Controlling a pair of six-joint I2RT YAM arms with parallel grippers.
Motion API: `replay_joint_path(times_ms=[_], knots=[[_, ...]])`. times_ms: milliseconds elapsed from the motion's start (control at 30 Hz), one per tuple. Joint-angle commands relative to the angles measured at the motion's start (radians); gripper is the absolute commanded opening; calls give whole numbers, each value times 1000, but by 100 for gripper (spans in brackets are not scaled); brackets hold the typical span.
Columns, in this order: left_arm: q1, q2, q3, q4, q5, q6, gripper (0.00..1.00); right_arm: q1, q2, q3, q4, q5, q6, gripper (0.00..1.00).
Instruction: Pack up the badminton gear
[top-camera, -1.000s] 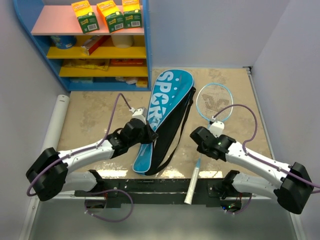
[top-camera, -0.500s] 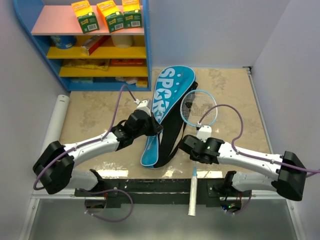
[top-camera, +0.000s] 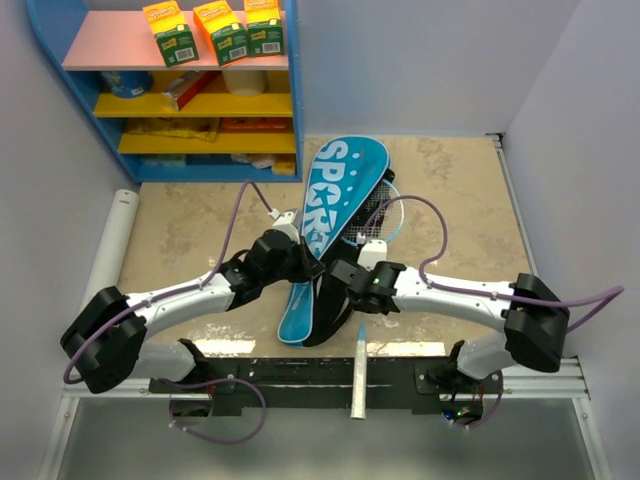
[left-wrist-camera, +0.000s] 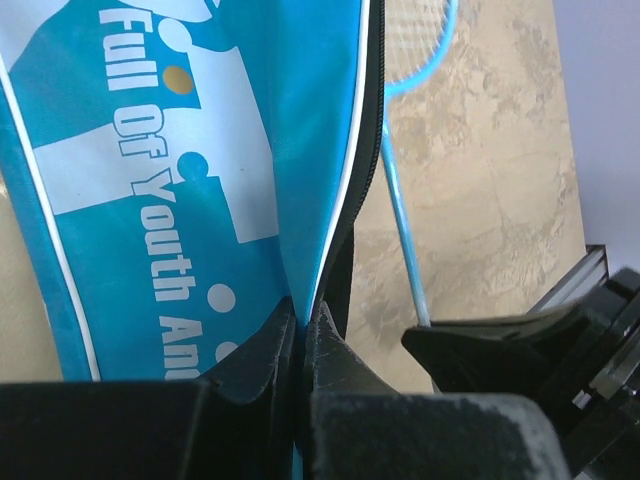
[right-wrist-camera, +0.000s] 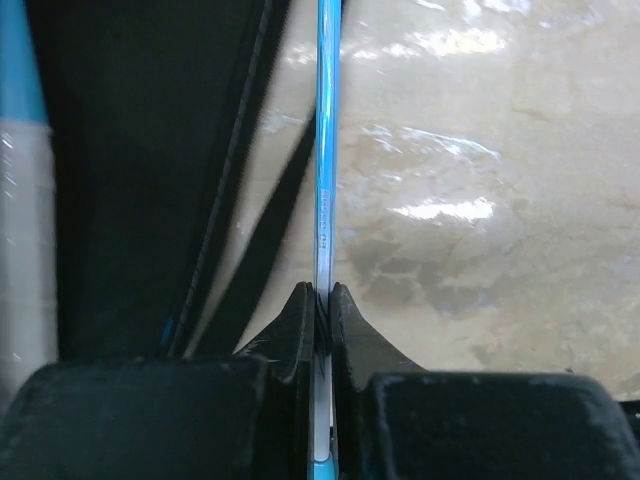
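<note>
The long blue "SPORT" bag (top-camera: 340, 185) lies on the table's middle, its black inside open to the right. My left gripper (top-camera: 306, 268) is shut on the bag's blue top flap (left-wrist-camera: 150, 150) at its edge (left-wrist-camera: 300, 322). My right gripper (top-camera: 347, 276) is shut on the thin light-blue shaft (right-wrist-camera: 327, 150) of a racket. The racket's head (top-camera: 388, 216) lies partly under the bag's right edge. Its silver-white handle (top-camera: 360, 385) sticks out over the table's front. The shaft also shows in the left wrist view (left-wrist-camera: 402, 225). The second racket's handle shows in the bag; the shuttlecocks are out of view.
A blue shelf unit (top-camera: 295, 90) stands at the back left with orange-green boxes (top-camera: 215, 30) on top. A white tube (top-camera: 110, 250) lies along the left wall. The bag's black strap (right-wrist-camera: 265, 230) trails beside the shaft. The arms' mounting rail (top-camera: 300, 375) runs along the front edge.
My right gripper has carried the racket leftward, and its head now overlaps the bag's open side. My left gripper stayed shut on the flap while the bag shifted slightly.
</note>
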Motion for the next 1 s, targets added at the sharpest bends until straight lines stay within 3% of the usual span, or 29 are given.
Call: replay_joint_path(times_ms=[0,267,633,967], knots=[[-41,-55,-43,90,46,-6,0,3,77,123,94,52,-78,0],[-103,-99,-148,107,75,-23,0,-34,221,191,220,52,-168,0],[-170,-283,-227,-10,92,-39,0,-172,225,114,542,43,-355,0],[-170,-268,-231,-1,100,-53,0,-210,315,142,654,-17,-405,0]])
